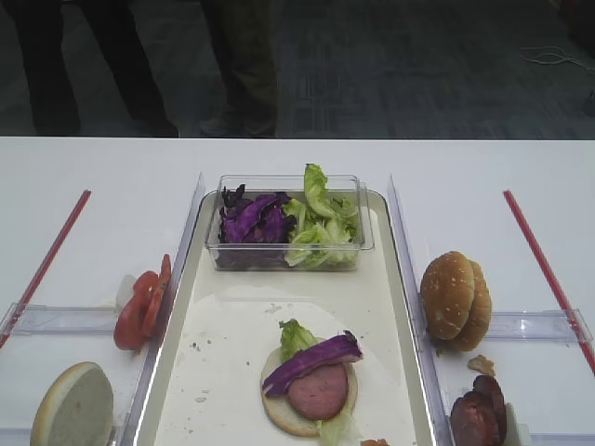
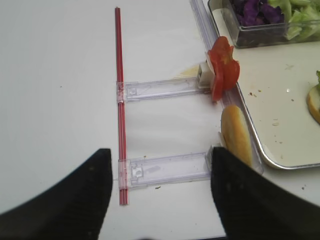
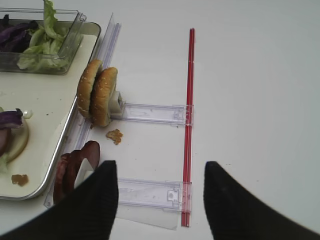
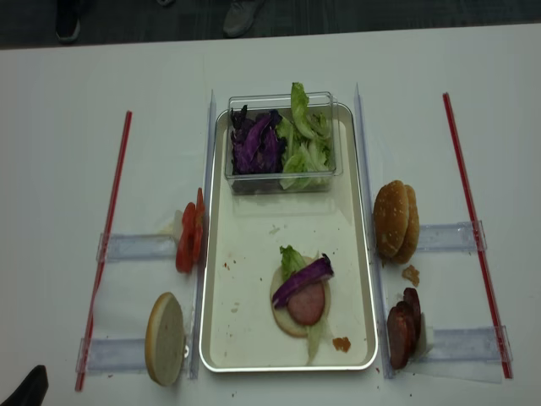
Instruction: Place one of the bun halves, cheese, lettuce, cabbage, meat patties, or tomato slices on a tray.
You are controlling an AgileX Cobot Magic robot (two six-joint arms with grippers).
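From up high, the tray has a pale bun half near its front end with lettuce, a patty and a purple cabbage strip stacked on it, a clear tub of greens sits at the far end, and tomato slices stand just off the tray's left rim. Right wrist cam: the right gripper is part open with nothing in it, hovering over the table near the seeded buns and spare patties standing on edge beside the tray's rim. Left wrist cam: the left gripper is also part open and holding nothing, with another pale bun just beside one finger; the other overhead view shows the same layout.
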